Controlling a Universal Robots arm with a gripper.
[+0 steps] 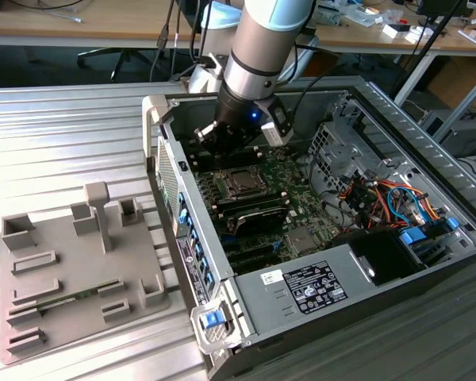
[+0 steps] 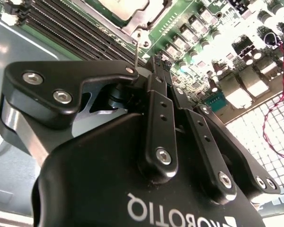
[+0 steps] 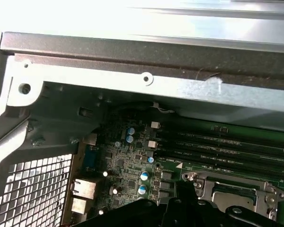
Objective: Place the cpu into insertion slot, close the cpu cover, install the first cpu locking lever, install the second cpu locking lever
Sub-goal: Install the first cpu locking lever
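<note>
black end effector, fingers pressed together, hovers beside the cpu in its socket.

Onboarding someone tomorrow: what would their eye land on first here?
The arm reaching down into the open PC case, gripper low over the motherboard just beyond the CPU socket. On the exterior view's left, a grey fixture tray sits on the ribbed table.

green motherboard, silvery cpu cover, black fingers
</note>
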